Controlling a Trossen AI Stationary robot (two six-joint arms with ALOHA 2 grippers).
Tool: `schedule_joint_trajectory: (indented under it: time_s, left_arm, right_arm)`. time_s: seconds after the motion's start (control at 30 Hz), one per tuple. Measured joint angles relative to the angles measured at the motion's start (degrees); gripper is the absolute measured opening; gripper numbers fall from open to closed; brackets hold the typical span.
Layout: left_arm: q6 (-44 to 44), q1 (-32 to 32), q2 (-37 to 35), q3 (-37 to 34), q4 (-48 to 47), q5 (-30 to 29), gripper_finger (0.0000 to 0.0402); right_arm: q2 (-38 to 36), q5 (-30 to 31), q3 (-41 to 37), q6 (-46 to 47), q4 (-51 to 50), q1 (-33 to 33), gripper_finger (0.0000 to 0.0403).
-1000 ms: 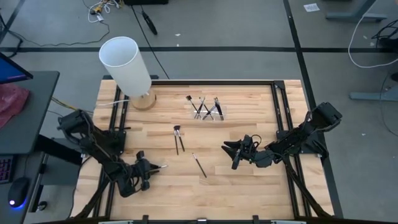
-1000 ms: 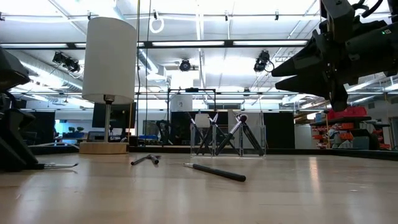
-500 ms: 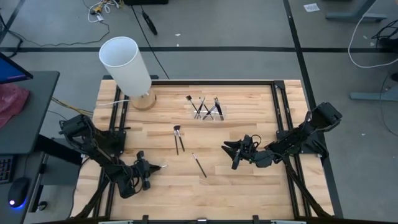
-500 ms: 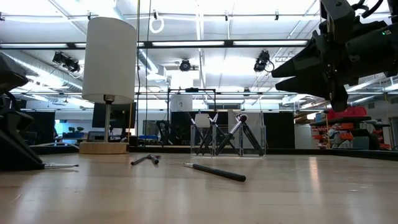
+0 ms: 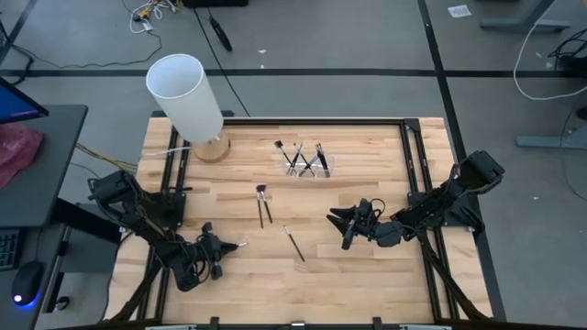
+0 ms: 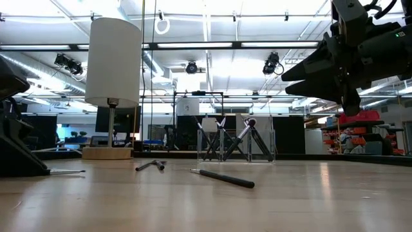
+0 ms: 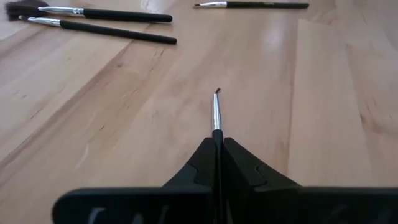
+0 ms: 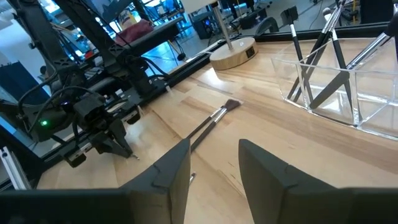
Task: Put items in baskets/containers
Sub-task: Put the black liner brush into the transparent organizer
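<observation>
A thin brush [image 7: 216,115] with a silver ferrule sticks out of my left gripper [image 7: 216,142], which is shut on it low at the table's near left [image 5: 220,247]. Two dark-handled brushes [image 5: 262,203] lie side by side mid-table, and a third brush [image 5: 293,243] lies flat nearer the front. The clear holder [image 5: 307,161] stands at the far middle with several brushes leaning inside it. My right gripper [image 8: 214,168] hovers open above the table's right half [image 5: 343,225], pointing left, with nothing between its fingers. My left gripper pinches the brush's handle between its two fingers, just behind the silver ferrule [image 7: 216,127]. The fingers slant down from the table's left and lie along the brush. The ferrule and tip [image 7: 217,92] stick out past the fingertips toward the right edge. Whether the tip touches the table, I cannot tell.
A tall white cylinder [image 5: 186,96] on a round wooden base [image 5: 211,148] stands at the far left. Black frame rails [image 5: 415,174] run along both table sides. Bare wood lies between the loose brushes and the holder.
My left arm has settled a little lower at its elbow and its gripper has tipped slightly, staying in the same spot with the brush. The loose brushes and my right gripper have kept still.
</observation>
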Motion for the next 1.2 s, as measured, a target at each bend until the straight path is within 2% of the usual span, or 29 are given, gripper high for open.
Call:
schedule_joint_trajectory:
  time_s: [0.4, 0.63, 0.77, 0.9, 1.03, 1.2]
  left_arm:
    - [9.1, 5.4, 0.2, -0.1, 9.8, -5.9, 0.0011]
    - [21.7, 8.7, 0.2, -0.1, 22.1, -6.2, 0.0012]
    - [31.6, 10.7, 0.1, -0.1, 32.2, -5.1, 0.0012]
    - [45.6, 13.6, -1.4, 0.0, 45.8, -0.7, 0.0012]
    - [59.1, 16.4, -5.0, 0.1, 56.2, 4.8, 0.0012]
    - [66.8, 19.1, -9.4, 0.1, 59.7, 7.9, 0.0013]
  right_arm:
    - [0.0, 0.0, 0.0, 1.6, 0.1, 0.0, 0.0136]
    - [0.0, -0.3, 0.1, 1.6, 1.1, 0.0, 0.0136]
    - [1.0, -3.8, 3.4, 0.4, -0.3, -0.8, 0.0136]
    - [5.9, -7.6, 9.7, -5.2, -0.4, -2.1, 0.0139]
    - [14.2, -12.4, 17.5, -10.1, -0.5, -3.9, 0.0142]
    - [25.4, -19.6, 27.7, -15.6, 0.8, -6.0, 0.0146]
